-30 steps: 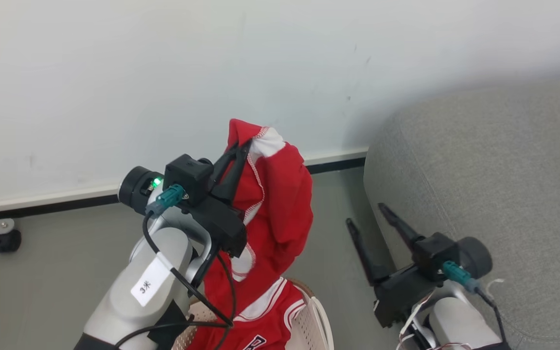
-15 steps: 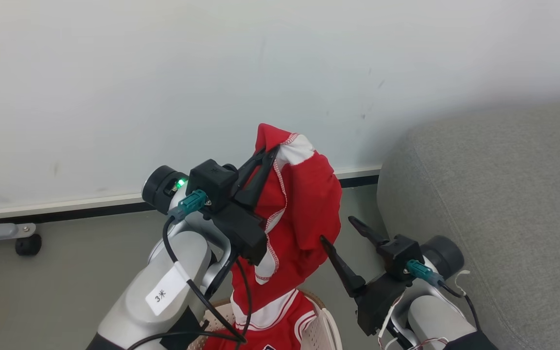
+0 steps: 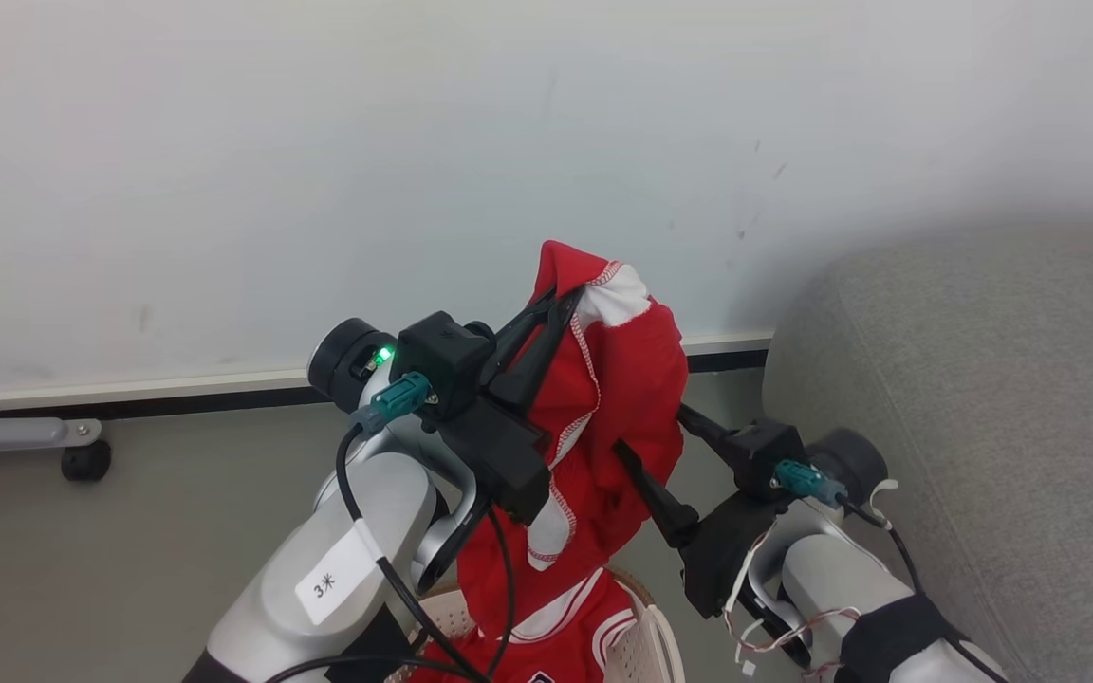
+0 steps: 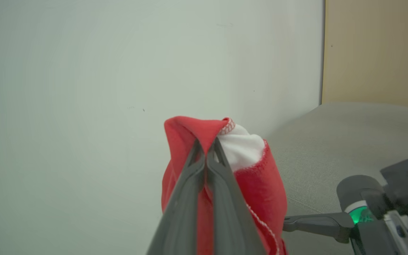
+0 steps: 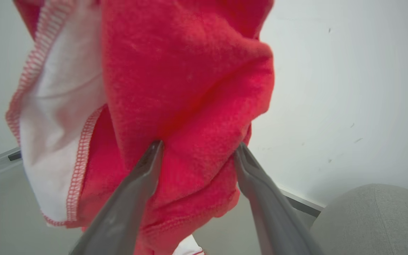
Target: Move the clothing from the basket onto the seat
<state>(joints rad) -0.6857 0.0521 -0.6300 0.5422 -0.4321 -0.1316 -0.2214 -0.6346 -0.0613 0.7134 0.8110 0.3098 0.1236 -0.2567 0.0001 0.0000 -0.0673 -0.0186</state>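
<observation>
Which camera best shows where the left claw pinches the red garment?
Left wrist view: the left claw is shut on a fold at the top of the red garment, beside its white panel. Head view shows that pinch side-on. Right wrist view shows the garment's lower folds between the fingers of the open right claw.

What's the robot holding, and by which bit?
The left gripper, jaws shut, pinches a red garment by its top fold beside the white trim. The right gripper's open jaws straddle a lower fold.
</observation>
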